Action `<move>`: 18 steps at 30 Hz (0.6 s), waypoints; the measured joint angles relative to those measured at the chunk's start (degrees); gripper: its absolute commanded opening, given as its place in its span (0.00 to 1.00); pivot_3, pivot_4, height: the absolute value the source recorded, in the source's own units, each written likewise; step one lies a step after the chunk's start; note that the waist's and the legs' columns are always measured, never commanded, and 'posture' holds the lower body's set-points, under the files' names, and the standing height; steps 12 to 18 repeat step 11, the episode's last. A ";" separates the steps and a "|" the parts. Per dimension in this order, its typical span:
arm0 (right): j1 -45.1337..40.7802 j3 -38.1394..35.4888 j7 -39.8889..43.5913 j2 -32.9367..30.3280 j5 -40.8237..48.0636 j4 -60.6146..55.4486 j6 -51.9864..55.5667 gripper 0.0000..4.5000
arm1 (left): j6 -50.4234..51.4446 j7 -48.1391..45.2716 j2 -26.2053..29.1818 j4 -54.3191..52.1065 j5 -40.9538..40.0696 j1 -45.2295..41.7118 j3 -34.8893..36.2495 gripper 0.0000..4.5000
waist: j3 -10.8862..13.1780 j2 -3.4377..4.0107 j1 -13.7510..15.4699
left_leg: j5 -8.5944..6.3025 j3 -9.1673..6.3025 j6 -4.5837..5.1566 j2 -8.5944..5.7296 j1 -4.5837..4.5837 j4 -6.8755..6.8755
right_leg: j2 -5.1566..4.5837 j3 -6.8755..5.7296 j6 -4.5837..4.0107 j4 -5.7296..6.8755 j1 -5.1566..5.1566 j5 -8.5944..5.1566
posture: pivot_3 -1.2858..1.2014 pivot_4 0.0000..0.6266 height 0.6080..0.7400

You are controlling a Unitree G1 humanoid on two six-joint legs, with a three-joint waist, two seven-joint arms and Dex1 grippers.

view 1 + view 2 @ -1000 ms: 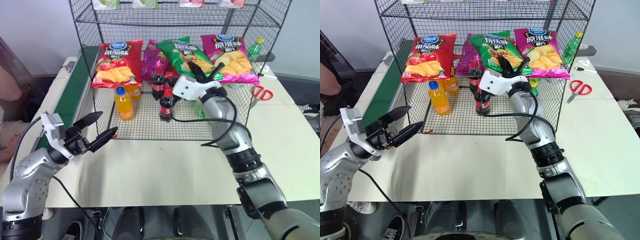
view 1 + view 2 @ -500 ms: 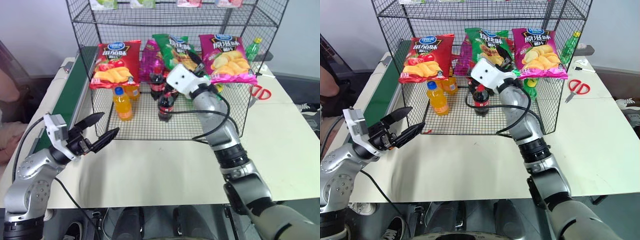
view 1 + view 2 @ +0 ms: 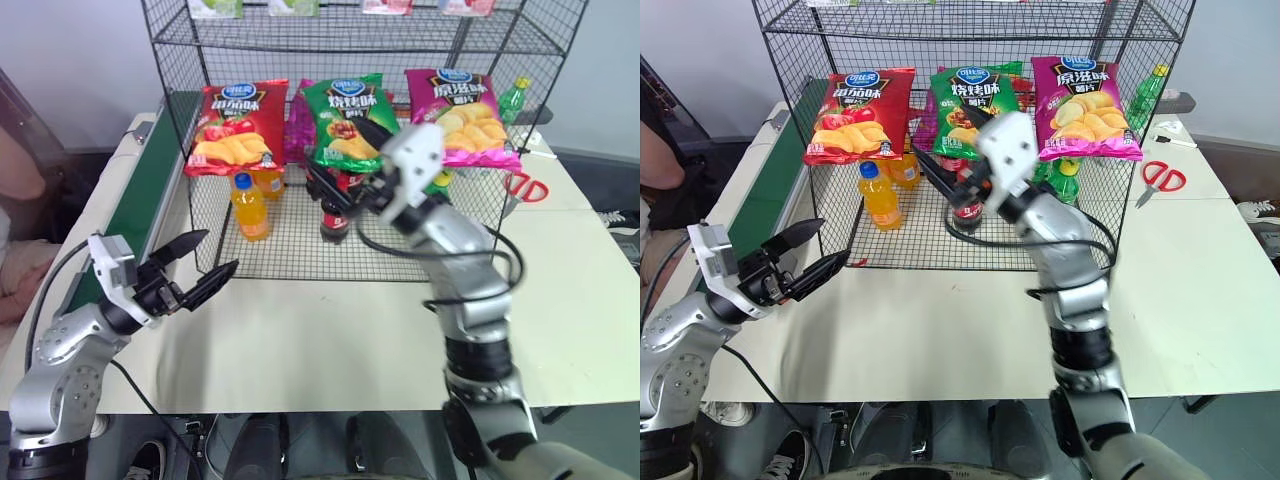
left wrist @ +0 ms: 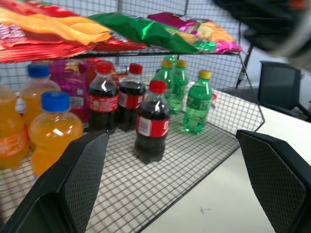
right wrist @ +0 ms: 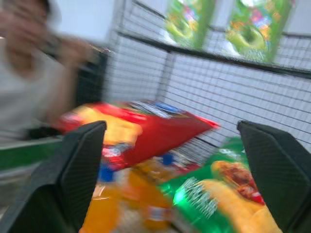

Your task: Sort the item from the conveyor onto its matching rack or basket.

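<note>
The green chip bag (image 3: pixel 345 118) lay on the middle shelf of the wire rack (image 3: pixel 180 40), between the red bag (image 3: pixel 236 125) and the pink bag (image 3: pixel 462 116), tilted with its lower edge at the shelf's front lip. The belt (image 3: pixel 140 205) ran along the left side of the surface (image 3: pixel 330 340), and no bag was visible on the part of it in view.

The main risk, as I judged it, sat with the right hand (image 3: pixel 352 178). It hung just in front of the green bag's lower edge, with its fingers spread and nothing between them, close above the cola bottles (image 3: pixel 333 205) on the tier below. One careless pull away could have hooked the bag's edge and dragged it off the sloped shelf, or clipped a bottle cap and toppled it against the orange drink bottles (image 3: pixel 248 205). The bag looked glossy and light, so it could have slid forward on the wire with little help.

The right arm was bent up from the lower right, its wrist angled toward the rack and its fingers pointing to the left. The left hand (image 3: pixel 200 272) hovered over the near left part of the surface, level, fingers parted and empty, aimed toward the rack's bottom tier, apart from everything.
</note>
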 measured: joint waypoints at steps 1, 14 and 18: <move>2.54 -1.98 2.05 -2.47 3.12 -1.26 1.05 1.00 | 0.47 0.23 0.52 -0.22 -0.12 1.16 0.78 1.00 | 0.00 0.00 0.00 | -0.01 0.00 0.01 0.01 0.01 -0.02 | 0.00 0.00 0.00 -0.03 0.03 0.00 | 0.52 0.24 0.99; 22.85 -9.93 20.26 -22.48 14.99 -1.66 2.50 1.00 | 2.89 1.99 5.13 4.16 1.04 5.28 7.24 1.00 | 0.01 0.02 0.00 | -0.01 0.00 0.02 0.01 0.08 -0.06 | 0.01 0.03 -0.02 -0.07 0.09 0.00 | 0.52 0.24 0.99; 22.85 -9.93 20.26 -22.48 14.99 -1.66 2.50 1.00 | 2.89 1.99 5.13 4.16 1.04 5.28 7.24 1.00 | 0.01 0.02 0.00 | -0.01 0.00 0.02 0.01 0.08 -0.06 | 0.01 0.03 -0.02 -0.07 0.09 0.00 | 0.52 0.24 0.99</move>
